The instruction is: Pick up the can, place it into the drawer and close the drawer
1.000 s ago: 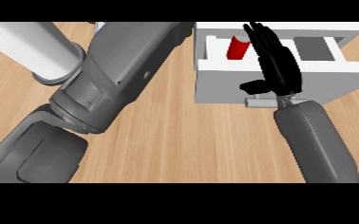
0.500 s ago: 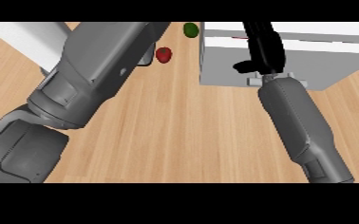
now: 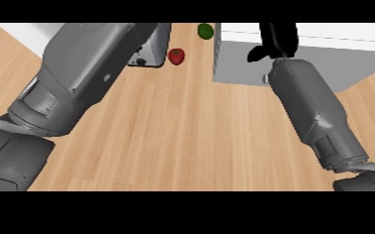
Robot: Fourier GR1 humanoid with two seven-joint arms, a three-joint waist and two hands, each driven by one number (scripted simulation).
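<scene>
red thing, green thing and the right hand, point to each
red thing [image 3: 176, 55], head view, its middle
green thing [image 3: 205, 30], head view, its middle
right hand [image 3: 280, 39], head view, back of the hand

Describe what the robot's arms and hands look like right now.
Both arms are smooth grey shells with rounded, tube-like shapes. The left forearm is bulky, with panel seams, and joins a darker grey segment lower down. The right forearm looks slimmer and ends in a black right hand with a short thumb. No cables or markings show. The left hand is out of view.

The white drawer [image 3: 242, 64] stands at the wooden counter's [image 3: 190, 129] far right, pale front facing the robot.
</scene>
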